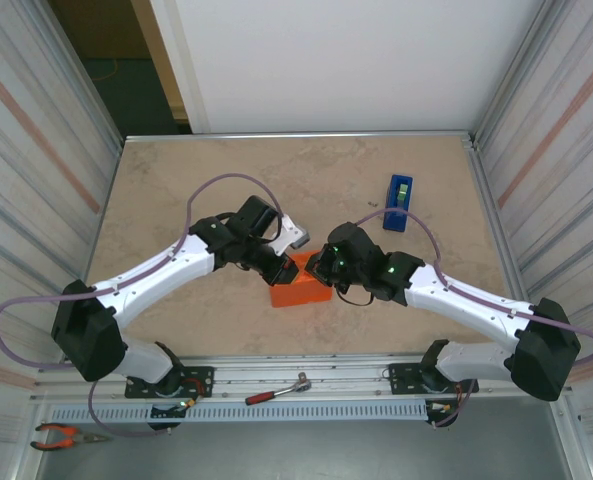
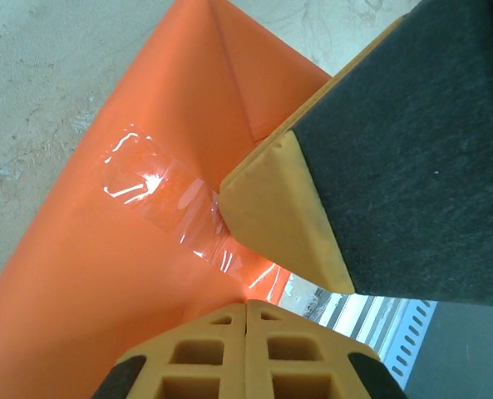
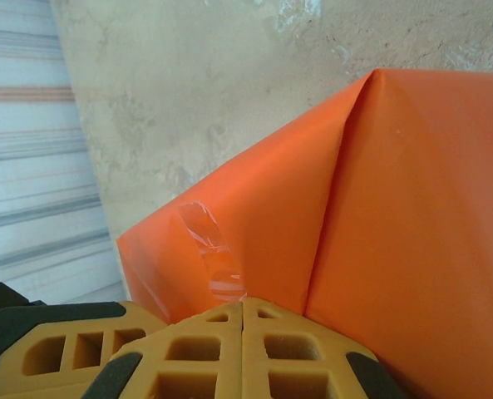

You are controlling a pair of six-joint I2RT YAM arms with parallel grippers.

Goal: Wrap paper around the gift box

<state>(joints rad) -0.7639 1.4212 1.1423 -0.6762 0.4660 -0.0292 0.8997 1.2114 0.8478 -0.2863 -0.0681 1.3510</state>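
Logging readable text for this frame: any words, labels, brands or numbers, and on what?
None can be read. The orange paper on the gift box is plain, the clear tape bears no print, and any marking on the blue tape dispenser is too small to tell.

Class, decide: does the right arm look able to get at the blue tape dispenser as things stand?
Probably yes. The tape dispenser stands alone on bare table beyond the right arm, nothing between them. The right gripper is shut at the orange box, so it would need opening first.
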